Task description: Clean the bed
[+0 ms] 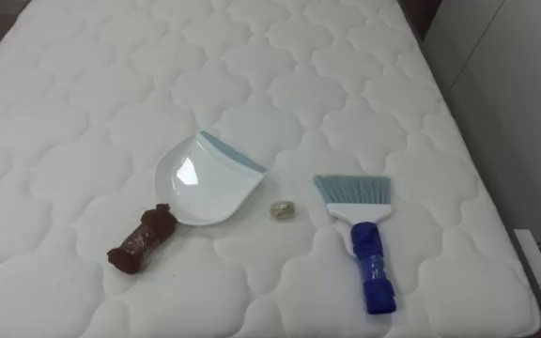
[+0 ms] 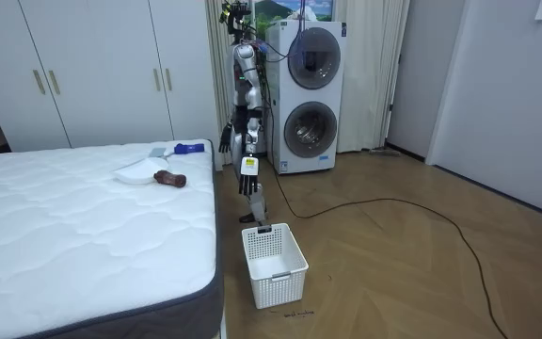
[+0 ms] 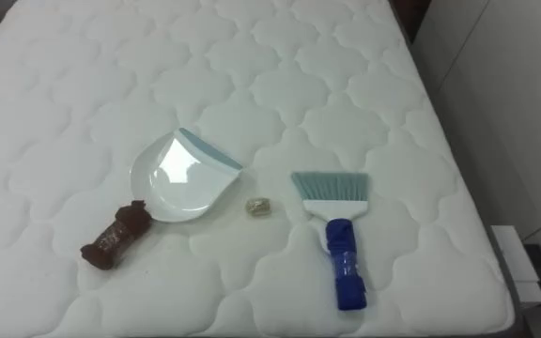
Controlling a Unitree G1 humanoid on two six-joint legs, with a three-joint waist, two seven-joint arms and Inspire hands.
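Note:
On the white quilted bed (image 1: 83,84) lies a white dustpan (image 1: 205,178) with a pale blue lip and a brown handle (image 1: 141,241) pointing toward me. A small crumpled yellowish scrap (image 1: 284,210) rests just right of the pan. Further right lies a brush (image 1: 370,263) with a blue handle and grey-blue bristles (image 1: 352,190). In the room view I stand at the bed's side by these tools. My left hand (image 2: 247,181) and right hand (image 2: 224,143) hang at my sides with relaxed fingers, holding nothing.
The bed's right edge (image 1: 496,235) drops to the floor beside a white wall. A white slatted basket (image 2: 274,264) stands on the wooden floor near the bed's corner. Stacked washing machines (image 2: 309,94) are behind me and white wardrobes (image 2: 92,66) stand beyond the bed.

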